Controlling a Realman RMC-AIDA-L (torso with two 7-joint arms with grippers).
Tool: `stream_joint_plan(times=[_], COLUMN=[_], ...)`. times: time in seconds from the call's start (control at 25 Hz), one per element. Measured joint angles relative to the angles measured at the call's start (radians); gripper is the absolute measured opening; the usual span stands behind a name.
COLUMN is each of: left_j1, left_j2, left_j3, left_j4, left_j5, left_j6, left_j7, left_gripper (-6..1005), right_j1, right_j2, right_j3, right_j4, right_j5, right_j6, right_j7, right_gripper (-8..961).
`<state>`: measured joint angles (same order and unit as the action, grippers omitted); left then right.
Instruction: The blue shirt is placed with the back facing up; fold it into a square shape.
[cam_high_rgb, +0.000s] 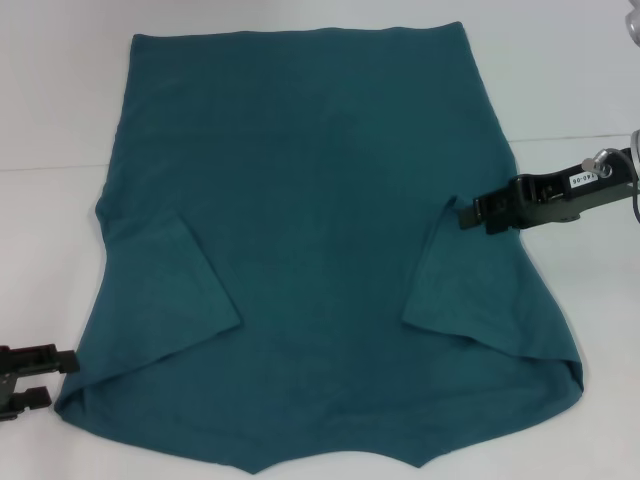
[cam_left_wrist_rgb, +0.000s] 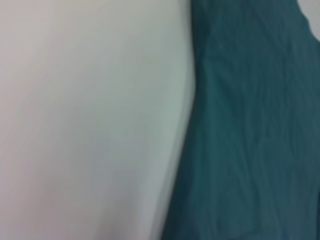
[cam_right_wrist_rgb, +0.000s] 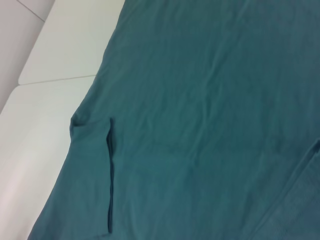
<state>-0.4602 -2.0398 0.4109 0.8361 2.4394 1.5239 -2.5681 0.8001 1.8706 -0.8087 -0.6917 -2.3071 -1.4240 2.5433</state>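
The blue shirt (cam_high_rgb: 320, 220) lies spread flat on the white table, hem at the far side, with both sleeves folded inward onto the body. The left folded sleeve (cam_high_rgb: 165, 290) and the right folded sleeve (cam_high_rgb: 460, 280) lie flat. My right gripper (cam_high_rgb: 465, 214) hovers over the shirt's right edge just above the folded right sleeve. My left gripper (cam_high_rgb: 45, 378) is open beside the shirt's near-left corner, holding nothing. The left wrist view shows the shirt's edge (cam_left_wrist_rgb: 250, 130) against the table. The right wrist view shows the shirt (cam_right_wrist_rgb: 200, 110) with a fold line.
The white table (cam_high_rgb: 60, 120) extends around the shirt on the left, right and far sides. A table seam (cam_high_rgb: 50, 168) runs across the surface. A pale object (cam_high_rgb: 630, 25) sits at the far right corner.
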Motion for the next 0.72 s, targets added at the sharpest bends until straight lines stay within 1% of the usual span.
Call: stream_joint_plan(times=[0.48, 0.72], left_j1=[0.001, 0.000], left_j2=[-0.002, -0.004], left_j3=[0.002, 0.009], left_j4=[-0.011, -0.035], left_j5=[0.023, 0.025], left_j6=[-0.042, -0.060], left_j7=[-0.018, -0.019], left_gripper=[706, 706], right_j1=[-0.010, -0.012], right_j2=[0.002, 0.002], right_j3=[0.005, 0.005], right_j4=[0.002, 0.001], right_j5=[0.000, 0.000], right_j6=[0.001, 0.005], right_j7=[0.000, 0.000], right_gripper=[535, 534])
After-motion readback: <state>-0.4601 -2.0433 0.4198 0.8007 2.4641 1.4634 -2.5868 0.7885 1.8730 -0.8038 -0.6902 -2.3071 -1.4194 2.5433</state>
